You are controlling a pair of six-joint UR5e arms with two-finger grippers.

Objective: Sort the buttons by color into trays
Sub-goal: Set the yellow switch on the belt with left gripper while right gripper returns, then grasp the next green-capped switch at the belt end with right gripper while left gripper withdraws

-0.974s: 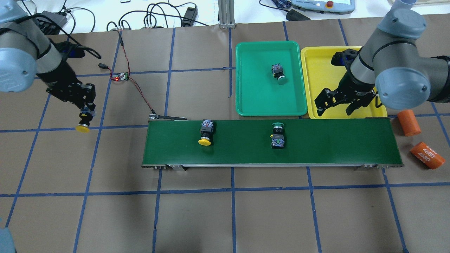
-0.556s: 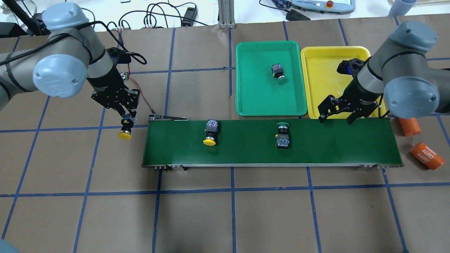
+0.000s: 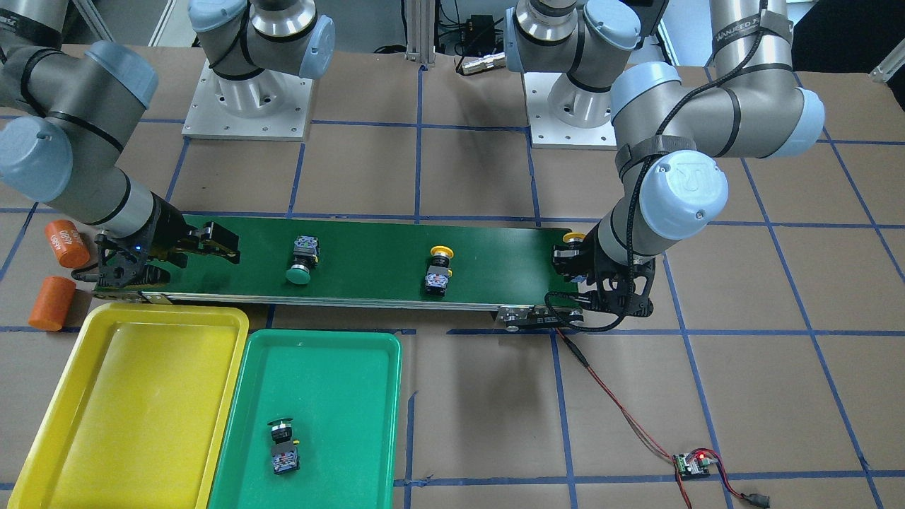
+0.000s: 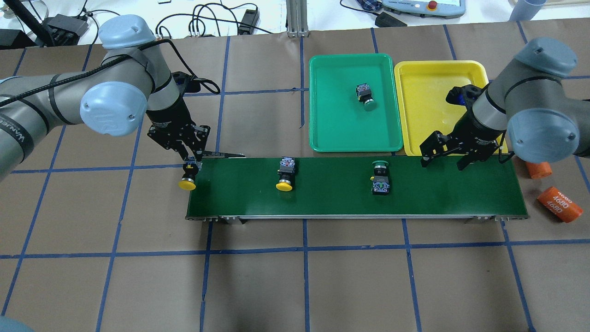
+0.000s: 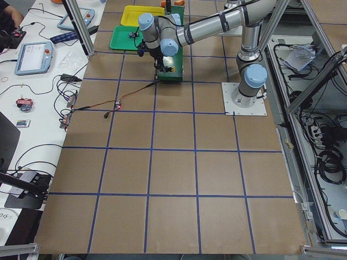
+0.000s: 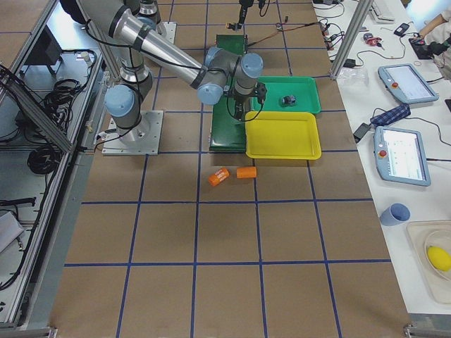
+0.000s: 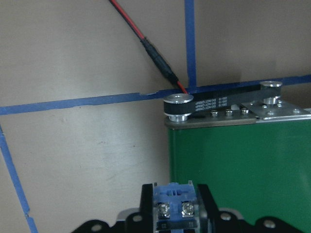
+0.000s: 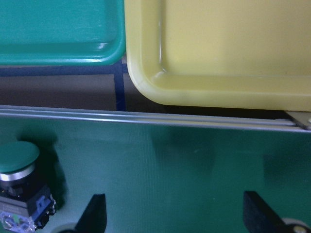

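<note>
My left gripper (image 4: 191, 162) is shut on a yellow-capped button (image 4: 187, 179) and holds it over the left end of the belt; its blue contact block (image 7: 175, 209) sits between the fingers. A second yellow button (image 4: 286, 177) and a green button (image 4: 380, 177) lie on the belt. Another green button (image 4: 365, 96) lies in the green tray (image 4: 332, 124). No button shows in the yellow tray (image 4: 424, 101). My right gripper (image 4: 445, 159) stands open over the belt's far edge, right of the green button (image 8: 17, 160), with nothing between its fingers (image 8: 95, 213).
The dark-green conveyor belt (image 4: 442, 193) runs across the table's middle. Two orange cylinders (image 4: 538, 169) (image 4: 560, 204) lie off its right end. A red wire (image 3: 608, 396) leads from the belt's left end to a small circuit board (image 3: 696, 463).
My left arm has swung right with the yellow button, from the open table to the belt's left end. The two buttons on the belt shifted right. My right gripper moved from the yellow tray to the belt's edge.
</note>
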